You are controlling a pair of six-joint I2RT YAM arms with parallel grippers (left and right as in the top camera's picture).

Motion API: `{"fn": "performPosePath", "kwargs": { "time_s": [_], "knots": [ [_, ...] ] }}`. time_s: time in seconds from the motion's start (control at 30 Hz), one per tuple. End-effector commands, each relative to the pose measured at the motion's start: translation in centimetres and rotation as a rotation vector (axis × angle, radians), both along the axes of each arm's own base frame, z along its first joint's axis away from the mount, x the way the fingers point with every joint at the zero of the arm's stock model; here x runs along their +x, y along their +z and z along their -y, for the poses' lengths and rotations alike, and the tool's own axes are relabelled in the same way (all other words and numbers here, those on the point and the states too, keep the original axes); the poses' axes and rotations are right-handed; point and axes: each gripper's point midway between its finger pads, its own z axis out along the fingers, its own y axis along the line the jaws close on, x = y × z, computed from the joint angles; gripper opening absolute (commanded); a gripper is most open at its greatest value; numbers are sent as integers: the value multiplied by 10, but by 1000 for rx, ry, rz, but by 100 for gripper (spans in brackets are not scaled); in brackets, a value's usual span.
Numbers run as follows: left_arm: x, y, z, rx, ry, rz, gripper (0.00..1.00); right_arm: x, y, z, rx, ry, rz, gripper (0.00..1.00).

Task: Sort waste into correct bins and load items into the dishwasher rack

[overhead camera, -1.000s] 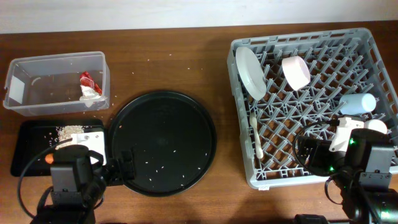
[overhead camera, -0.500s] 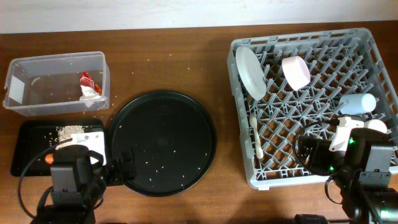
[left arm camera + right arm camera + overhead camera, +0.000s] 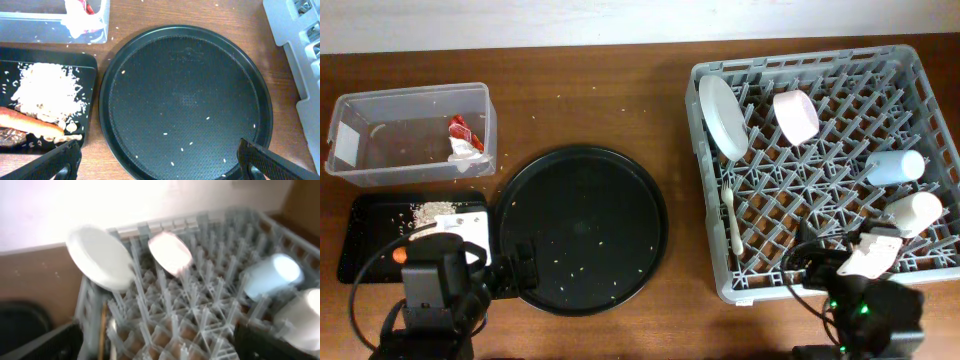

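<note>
The grey dishwasher rack holds the white plate, pink bowl, light blue cup, cream cup and white fork. The clear tub holds the red wrapper and white tissue. The shallow black tray holds shredded scraps, the carrot and a brown bit. My left gripper is open and empty over the round tray's near edge. My right gripper is open and empty at the rack's near edge; its view is blurred.
The large round black tray lies mid-table with a few rice grains on it. Loose grains dot the wooden table around the tub. The rack edge shows at the right of the left wrist view.
My right gripper has turned in place, uncovering the cream cup in the rack. The left arm has not moved.
</note>
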Motion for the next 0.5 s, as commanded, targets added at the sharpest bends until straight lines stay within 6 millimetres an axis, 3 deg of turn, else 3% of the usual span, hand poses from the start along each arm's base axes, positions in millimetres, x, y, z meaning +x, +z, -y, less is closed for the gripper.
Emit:
{"fn": "performPosePath", "kwargs": {
  "time_s": [0.0, 0.13, 0.47],
  "knots": [
    [0, -1, -2, 19, -1, 0, 99, 8, -18, -21, 35, 113, 123, 99],
    [0, -1, -2, 19, -1, 0, 99, 17, -21, -22, 27, 122, 261, 99],
    [0, -1, -2, 19, -1, 0, 99, 30, -47, -15, -39, 87, 318, 99]
  ]
}}
